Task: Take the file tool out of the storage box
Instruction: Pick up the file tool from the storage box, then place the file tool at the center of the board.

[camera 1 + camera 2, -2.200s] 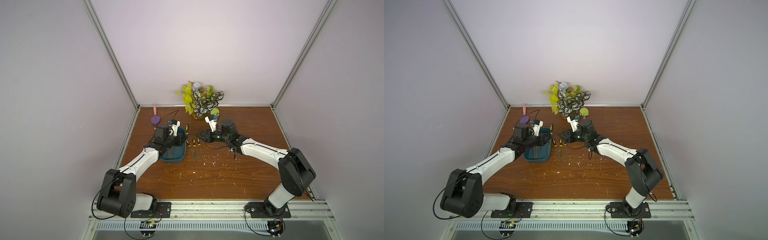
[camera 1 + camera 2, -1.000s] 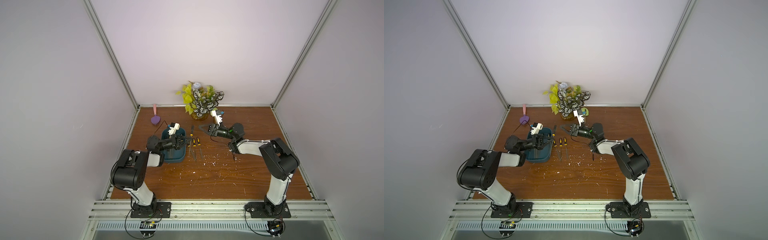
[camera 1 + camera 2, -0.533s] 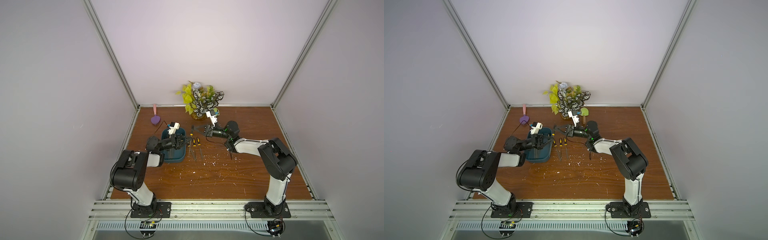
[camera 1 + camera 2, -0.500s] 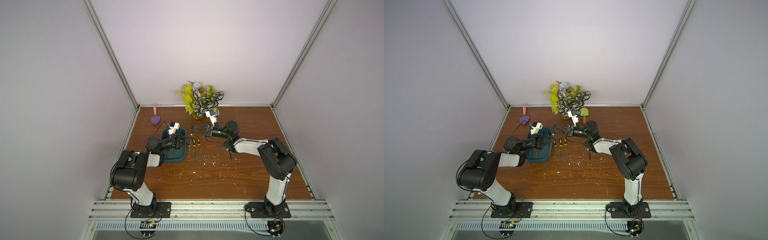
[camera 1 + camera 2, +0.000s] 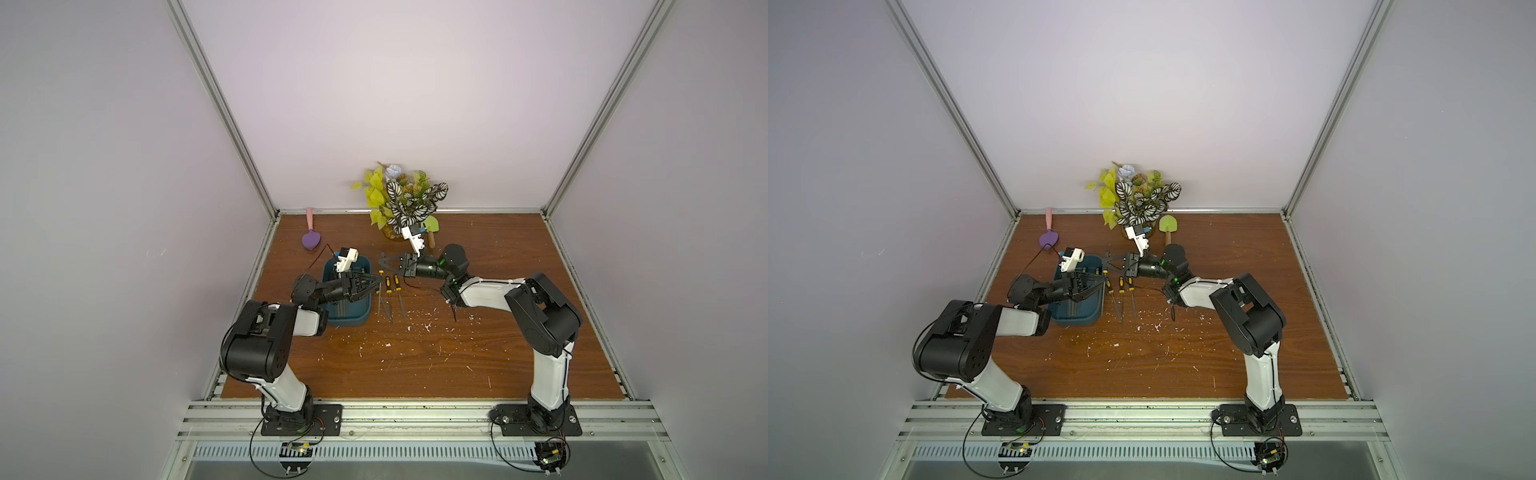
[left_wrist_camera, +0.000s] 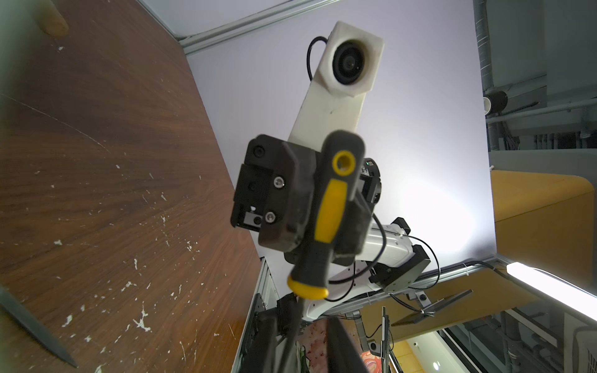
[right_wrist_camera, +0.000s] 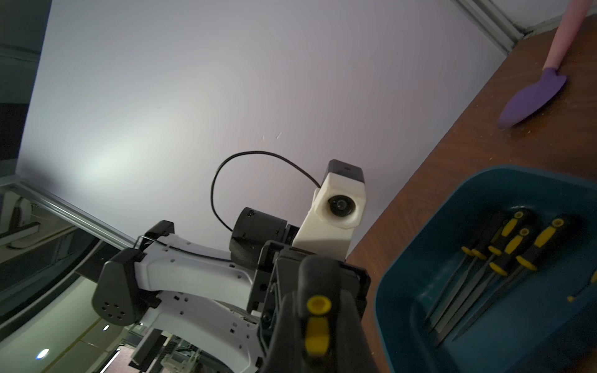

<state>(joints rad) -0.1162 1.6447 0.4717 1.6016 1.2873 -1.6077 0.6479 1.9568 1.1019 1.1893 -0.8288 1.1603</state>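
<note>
A black-and-yellow file tool (image 6: 332, 206) hangs in the air between my two grippers, beside the right rim of the dark teal storage box (image 5: 357, 320). In both wrist views my right gripper (image 7: 318, 310) is shut on the file's handle (image 7: 318, 326). My left gripper (image 6: 303, 342) stands open, its fingers (image 6: 268, 339) on either side of the thin blade with gaps showing. In both top views the left gripper (image 5: 374, 280) and the right gripper (image 5: 381, 262) meet tip to tip. Several more files (image 7: 504, 255) lie in the box (image 7: 420, 274).
Three files (image 5: 388, 299) lie side by side on the wooden table just right of the box. A potted plant (image 5: 399, 199), a purple spatula (image 5: 311, 239) and a green spatula (image 5: 1168, 226) sit at the back. White crumbs (image 5: 415, 326) are scattered mid-table.
My right gripper has moved left to the left gripper and shut on the file's handle. The left jaws, shut a second ago, have opened off the blade.
</note>
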